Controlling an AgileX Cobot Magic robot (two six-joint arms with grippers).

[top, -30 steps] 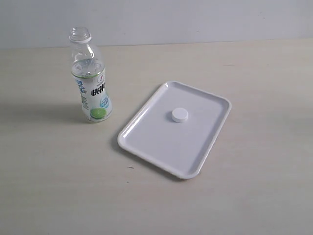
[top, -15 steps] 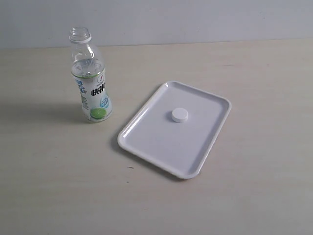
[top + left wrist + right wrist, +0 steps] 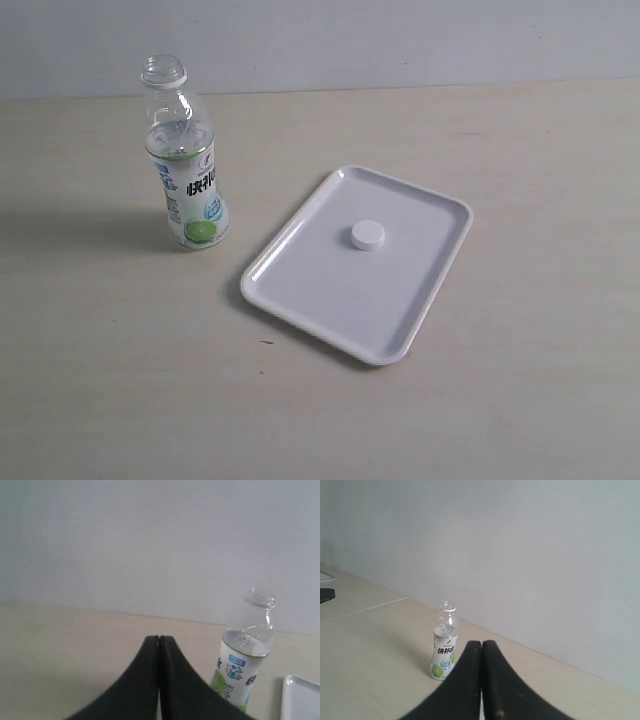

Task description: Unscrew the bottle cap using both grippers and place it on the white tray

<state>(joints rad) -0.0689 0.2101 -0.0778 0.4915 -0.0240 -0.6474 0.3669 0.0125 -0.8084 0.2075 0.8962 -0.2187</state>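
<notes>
The clear bottle stands upright at the left of the table, its neck bare and uncapped. The white bottle cap lies on the white tray in the middle of the table, a little right of the bottle. Neither gripper shows in the exterior view. Seen from the left wrist, my left gripper is shut with nothing between its fingers, and the bottle stands beyond it with a corner of the tray. My right gripper is shut and empty too, far back from the bottle.
The pale wooden table runs back to a plain grey wall. A dark flat object shows at the left edge of the right wrist view.
</notes>
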